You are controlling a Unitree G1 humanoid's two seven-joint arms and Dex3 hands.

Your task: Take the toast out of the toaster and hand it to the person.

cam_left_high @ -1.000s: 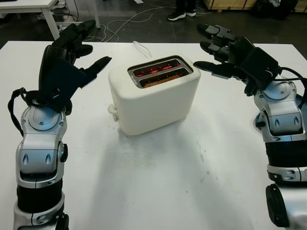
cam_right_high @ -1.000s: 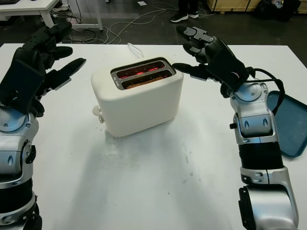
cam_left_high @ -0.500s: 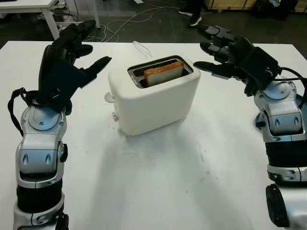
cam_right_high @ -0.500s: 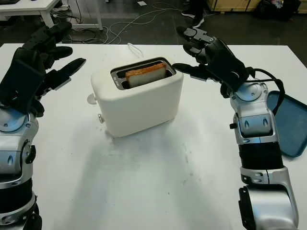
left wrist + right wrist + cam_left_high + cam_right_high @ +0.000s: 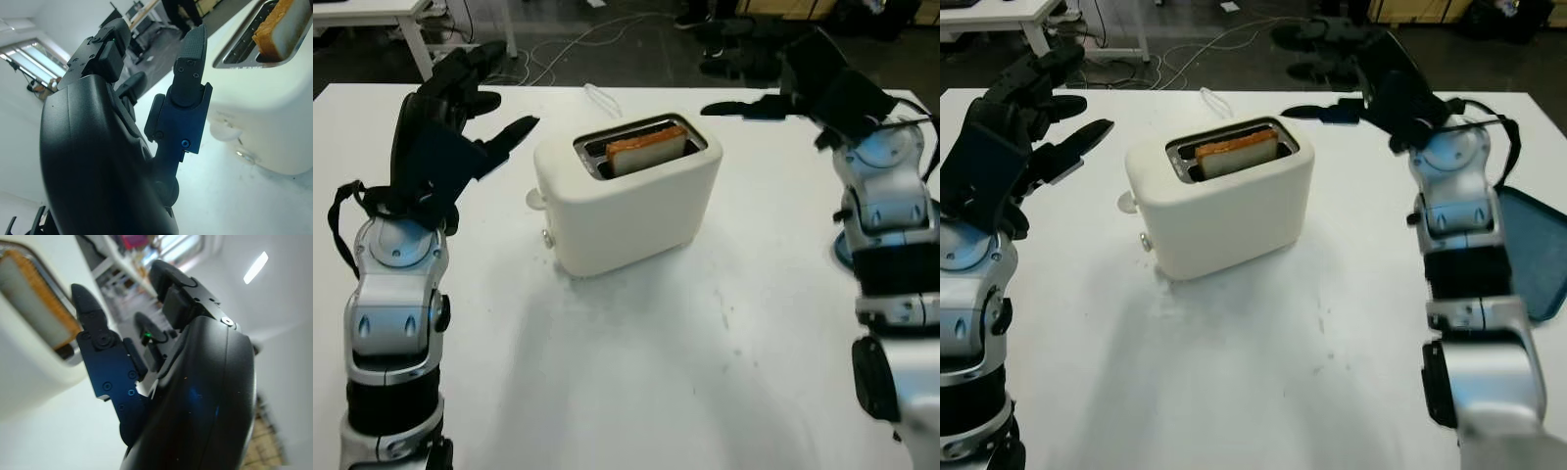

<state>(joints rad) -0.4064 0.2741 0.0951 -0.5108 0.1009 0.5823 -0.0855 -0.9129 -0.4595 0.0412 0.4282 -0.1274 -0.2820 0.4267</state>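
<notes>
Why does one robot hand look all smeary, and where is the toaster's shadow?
In the left eye view the right robot hand is streaked with motion blur; the left robot hand looks sharp. In the right eye view the toaster casts a soft grey shadow on the table toward the camera.

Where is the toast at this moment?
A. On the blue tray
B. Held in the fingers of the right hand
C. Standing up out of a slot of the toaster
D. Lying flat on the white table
C: the toast stands up out of a slot of the white toaster, and neither hand touches it.
</notes>
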